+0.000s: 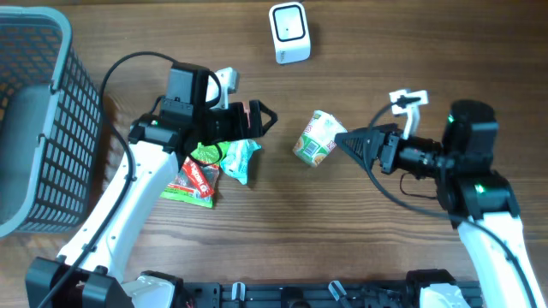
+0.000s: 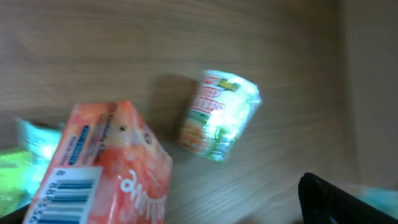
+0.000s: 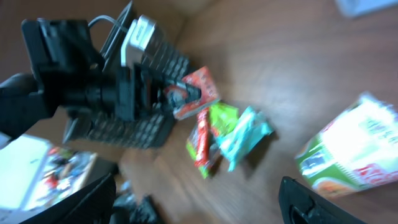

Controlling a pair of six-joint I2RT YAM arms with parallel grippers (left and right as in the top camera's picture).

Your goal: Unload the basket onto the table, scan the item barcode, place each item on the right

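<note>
A green-and-white noodle cup (image 1: 318,137) lies on its side mid-table, also seen in the left wrist view (image 2: 217,115). My right gripper (image 1: 347,147) stands open at it, and the cup (image 3: 348,149) is just off the right finger (image 3: 311,199), not between the jaws. An orange box (image 1: 248,113) with a barcode label (image 2: 68,193) sits at my left gripper (image 1: 264,120). That gripper is open, with bare wood between the box and its right finger (image 2: 323,199). The white scanner (image 1: 288,32) stands at the table's far edge.
Green (image 1: 205,154), teal (image 1: 240,158) and red (image 1: 195,180) snack packets lie under the left arm. A grey mesh basket (image 1: 34,128) fills the left side. Cables loop over both arms.
</note>
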